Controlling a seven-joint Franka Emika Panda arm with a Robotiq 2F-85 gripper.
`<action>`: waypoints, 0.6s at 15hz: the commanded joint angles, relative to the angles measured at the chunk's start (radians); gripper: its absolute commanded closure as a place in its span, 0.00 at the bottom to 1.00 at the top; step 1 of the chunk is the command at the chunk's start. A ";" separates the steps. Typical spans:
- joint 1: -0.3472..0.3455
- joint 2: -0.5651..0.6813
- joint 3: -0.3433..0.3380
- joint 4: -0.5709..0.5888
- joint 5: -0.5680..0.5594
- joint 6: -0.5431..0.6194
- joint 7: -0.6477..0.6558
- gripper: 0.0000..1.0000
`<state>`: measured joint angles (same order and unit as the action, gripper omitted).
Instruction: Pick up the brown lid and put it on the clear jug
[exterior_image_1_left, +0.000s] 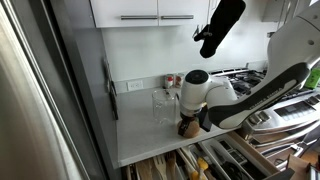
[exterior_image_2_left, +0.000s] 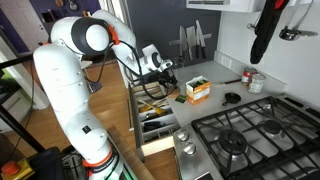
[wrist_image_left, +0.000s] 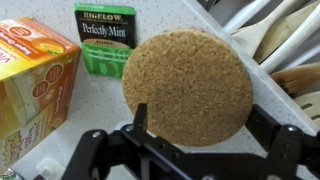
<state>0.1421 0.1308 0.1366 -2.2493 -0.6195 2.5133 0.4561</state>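
The brown lid (wrist_image_left: 188, 85) is a round cork disc that fills the middle of the wrist view. My gripper (wrist_image_left: 198, 122) has one finger on each side of the lid's edge and is open, above the white counter. In an exterior view the gripper (exterior_image_1_left: 188, 124) is low over the counter's front edge with the lid (exterior_image_1_left: 187, 128) at its tip. The clear jug (exterior_image_1_left: 163, 106) stands on the counter just behind and left of the gripper. In an exterior view (exterior_image_2_left: 160, 70) the gripper is above the counter; I cannot make out the jug there.
An orange carton (wrist_image_left: 30, 75) and a green mint tea packet lie close by on the counter; the carton also shows in an exterior view (exterior_image_2_left: 198, 91). Red-capped spice jars (exterior_image_1_left: 172, 80) stand at the wall. Open utensil drawers (exterior_image_1_left: 215, 160) jut out below. The stove (exterior_image_2_left: 250, 135) is beside them.
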 joint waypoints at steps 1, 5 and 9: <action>0.023 0.049 -0.030 0.027 -0.011 -0.001 0.012 0.00; 0.023 0.069 -0.039 0.036 0.018 0.008 -0.013 0.31; 0.020 0.068 -0.039 0.036 0.041 0.016 -0.035 0.39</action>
<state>0.1535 0.1671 0.1162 -2.2113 -0.6132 2.5131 0.4505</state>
